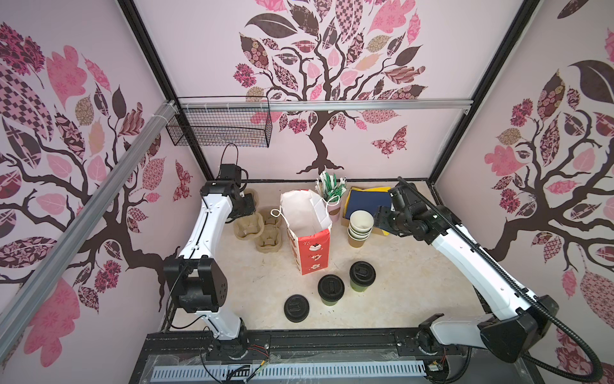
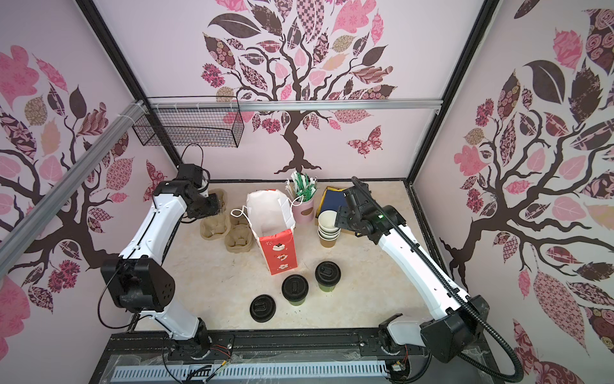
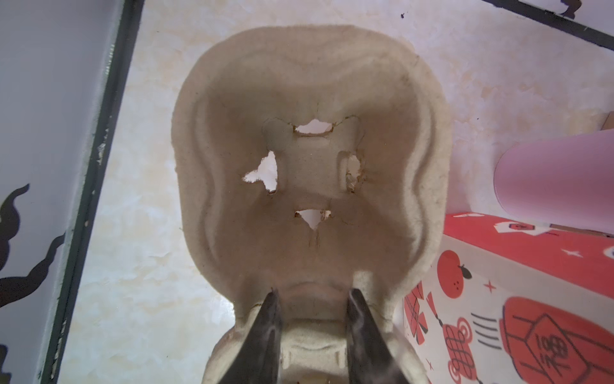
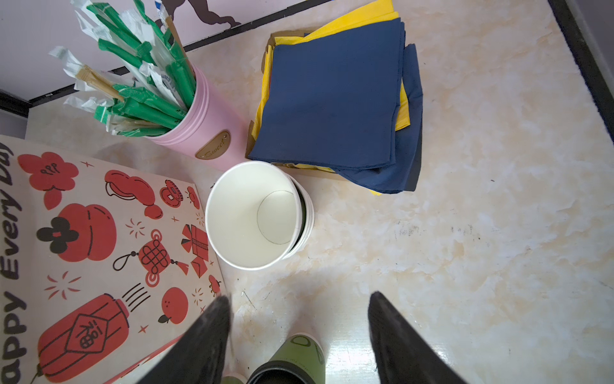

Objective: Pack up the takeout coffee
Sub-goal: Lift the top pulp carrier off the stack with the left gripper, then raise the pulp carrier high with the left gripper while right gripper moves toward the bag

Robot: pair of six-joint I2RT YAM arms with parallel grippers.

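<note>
Right wrist view: a lidded cup stands untouched near the wide right tool; left tool pinches a carrier.

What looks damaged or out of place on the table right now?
The cardboard carrier in the left wrist view is damaged: ragged holes are torn through its floor. Near the front of the table, a black lid lies loose with no cup under it.
</note>
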